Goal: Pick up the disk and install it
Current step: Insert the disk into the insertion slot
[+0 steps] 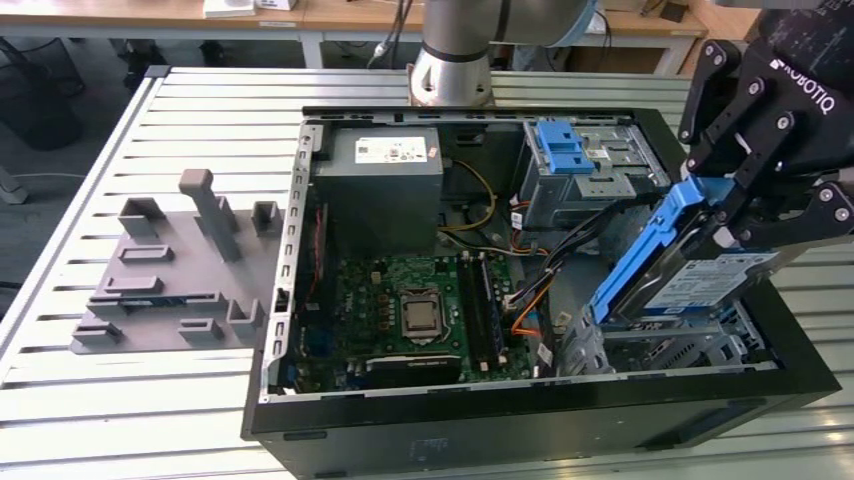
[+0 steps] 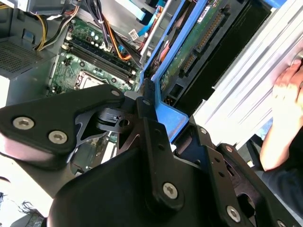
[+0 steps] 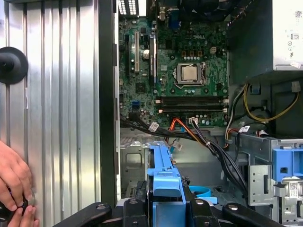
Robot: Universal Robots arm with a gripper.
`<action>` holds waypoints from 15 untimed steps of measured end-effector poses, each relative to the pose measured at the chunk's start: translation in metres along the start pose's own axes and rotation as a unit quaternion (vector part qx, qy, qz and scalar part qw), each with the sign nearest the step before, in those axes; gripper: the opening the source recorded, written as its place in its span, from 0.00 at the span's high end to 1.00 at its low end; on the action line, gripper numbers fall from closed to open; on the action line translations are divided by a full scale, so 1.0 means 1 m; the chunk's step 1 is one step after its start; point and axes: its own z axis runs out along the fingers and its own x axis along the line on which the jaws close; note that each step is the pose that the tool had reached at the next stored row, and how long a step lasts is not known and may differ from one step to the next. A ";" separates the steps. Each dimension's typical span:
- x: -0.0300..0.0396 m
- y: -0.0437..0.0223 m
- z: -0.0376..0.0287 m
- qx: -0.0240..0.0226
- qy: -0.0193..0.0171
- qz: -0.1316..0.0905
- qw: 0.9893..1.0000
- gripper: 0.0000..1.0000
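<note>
Gripper (image 1: pixel 754 215): clamped on the disk (image 1: pixel 714 285), gripping it by its blue rails (image 1: pixel 647 250).
Disk: held tilted, its lower end just above the drive cage (image 1: pixel 667 350), at 3 o'clock from the motherboard (image 1: pixel 414 310) in the exterior view; not seated.
Cables (image 1: pixel 541 295): loose bundle just beside the cage, at its 9 o'clock.
Hand (image 3: pixel 14 182): a person's, on the worktop (image 3: pixel 61 94) near the case (image 1: pixel 534 430).
Hazards, as judged: the tilted rail may jam on the cage lip; the cables may get pinched underneath; the hand lies close to the arm's reach.

The disk (image 1: pixel 707 280) (upper end) hides behind the jaws.
</note>
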 end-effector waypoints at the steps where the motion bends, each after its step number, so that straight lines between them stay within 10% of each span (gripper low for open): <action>1: -0.0001 -0.0009 0.0005 0.000 0.000 0.000 1.000 0.64; 15: -0.0011 -0.0051 0.0058 0.000 0.000 0.000 1.000 0.64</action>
